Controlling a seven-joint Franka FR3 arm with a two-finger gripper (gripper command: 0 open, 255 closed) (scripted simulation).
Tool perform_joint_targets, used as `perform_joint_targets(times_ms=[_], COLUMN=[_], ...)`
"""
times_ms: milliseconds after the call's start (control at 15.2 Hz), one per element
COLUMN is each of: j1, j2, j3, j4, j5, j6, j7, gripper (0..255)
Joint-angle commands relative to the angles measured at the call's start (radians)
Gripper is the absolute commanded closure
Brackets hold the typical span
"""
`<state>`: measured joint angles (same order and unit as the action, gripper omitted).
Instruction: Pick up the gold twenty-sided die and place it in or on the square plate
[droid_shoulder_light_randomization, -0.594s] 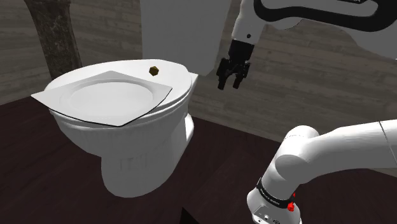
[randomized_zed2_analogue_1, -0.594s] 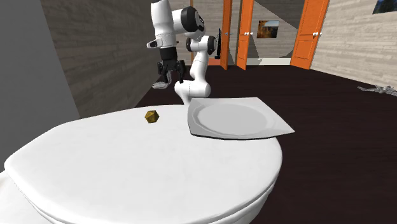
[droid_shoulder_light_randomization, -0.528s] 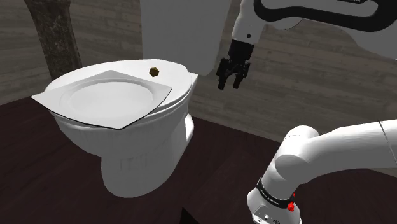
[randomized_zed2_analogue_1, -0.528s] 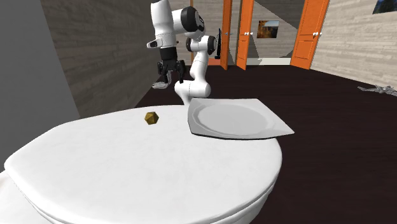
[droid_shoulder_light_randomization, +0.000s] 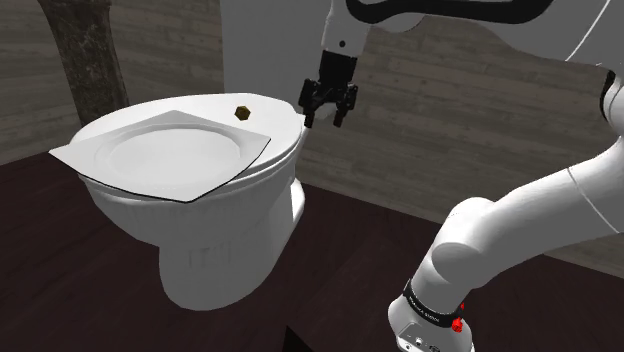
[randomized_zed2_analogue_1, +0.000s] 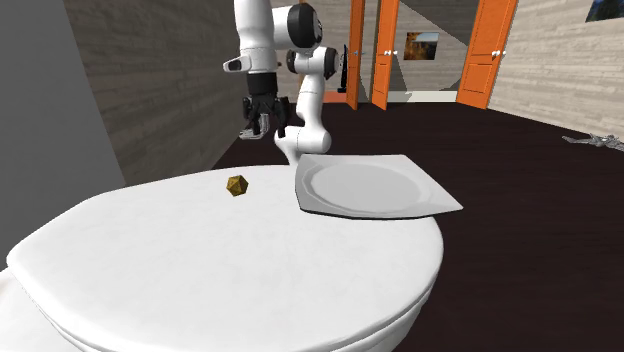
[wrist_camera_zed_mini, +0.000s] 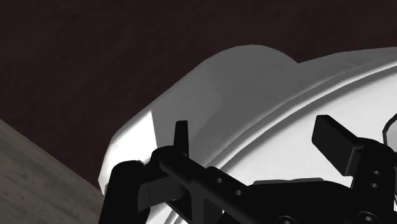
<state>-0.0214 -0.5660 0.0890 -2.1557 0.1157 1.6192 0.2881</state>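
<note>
The small gold die (droid_shoulder_light_randomization: 241, 110) (randomized_zed2_analogue_1: 237, 185) rests on the closed white toilet lid (droid_shoulder_light_randomization: 285, 130) (randomized_zed2_analogue_1: 230, 260), near its back edge. A white square plate (droid_shoulder_light_randomization: 90, 158) (randomized_zed2_analogue_1: 440, 205) lies on the same lid, overhanging its front, with nothing on it. My black gripper (droid_shoulder_light_randomization: 324, 118) (randomized_zed2_analogue_1: 262, 128) hangs open in the air just past the lid's edge, to the right of the die in the shoulder view and above lid height. In the wrist view the gripper (wrist_camera_zed_mini: 257, 137) is empty, its fingers wide apart over the toilet's white rim (wrist_camera_zed_mini: 254, 95).
The toilet bowl (droid_shoulder_light_randomization: 220, 240) stands on a dark floor (droid_shoulder_light_randomization: 90, 290), with a pale tank (droid_shoulder_light_randomization: 280, 50) behind the lid. A wood-panelled wall (droid_shoulder_light_randomization: 480, 120) runs behind the arm. Orange doors (randomized_zed2_analogue_1: 490, 50) stand far off.
The gripper has swung towards the toilet, leftward and slightly upward in the shoulder view, and now sits close beside the lid. It stays open. Die and plate have not moved.
</note>
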Motion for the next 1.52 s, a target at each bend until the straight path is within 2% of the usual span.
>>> perform_joint_targets(times_ms=[0, 594, 858, 1056, 1122, 1452], j1=[-0.004, -0.017, -0.002, 0.027, 0.035, 0.026], j2=[0.075, 0.437, 0.619, 0.773, 0.800, 0.778], j3=[0.030, 0.133, 0.163, 0.173, 0.173, 0.168], j4=[0.059, 0.422, 0.639, 0.842, 0.880, 0.781], j5=[-0.008, -0.115, -0.192, -0.259, -0.269, -0.262], j6=[0.022, 0.030, -0.015, -0.075, -0.088, -0.010], j7=[0.046, 0.253, 0.344, 0.403, 0.411, 0.411], gripper=[0, 0, 0, 0, 0, 0])
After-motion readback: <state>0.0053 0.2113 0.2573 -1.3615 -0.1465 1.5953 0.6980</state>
